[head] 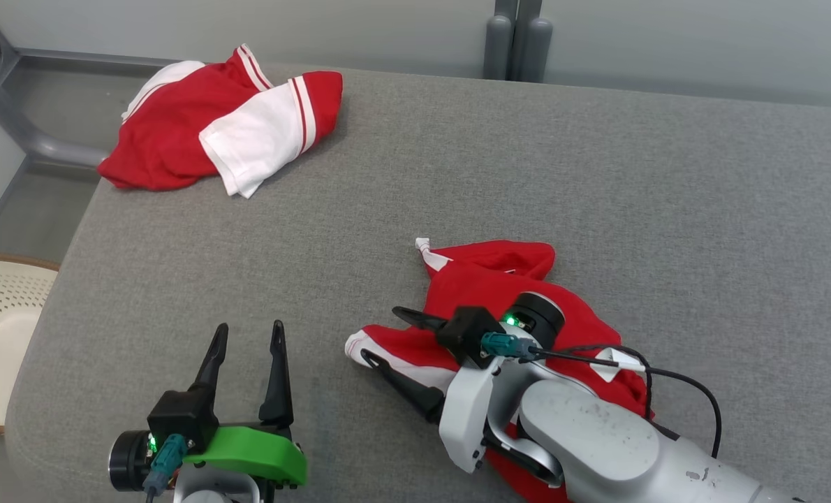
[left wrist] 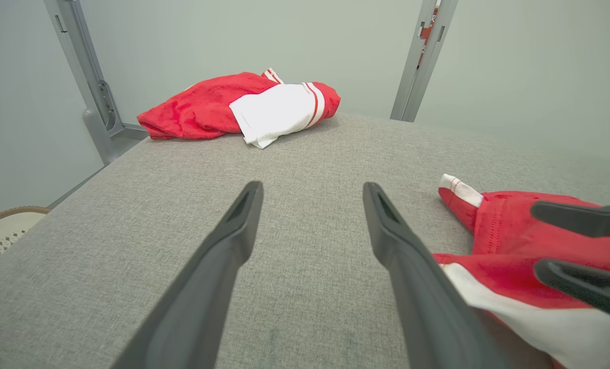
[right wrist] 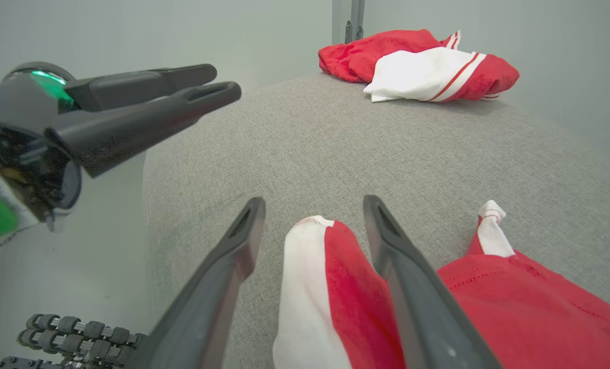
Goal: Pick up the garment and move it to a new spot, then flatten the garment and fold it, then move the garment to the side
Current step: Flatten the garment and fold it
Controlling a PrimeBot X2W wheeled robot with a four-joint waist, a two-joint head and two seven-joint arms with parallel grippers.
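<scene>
Well, garment (head: 485, 279) crumpled, red w/ white.

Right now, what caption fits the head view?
Open right end effector straddles the near red-and-white garment; a second garment lies far left.

Support: one grey fabric-covered surface (head: 527, 175), woven texture, rounded at its near left corner; its far edge runs along a pale wall. Item one: a red-and-white garment (head: 213, 126), crumpled at the far left corner; a white sleeve with red stripes lies uppermost; its left side reaches the surface's edge. Item two: a red garment with white trim (head: 499, 279), bunched near the front edge, right of centre; a white-tipped corner points toward the far side. The two items lie well apart; bare grey fabric between them.
</scene>
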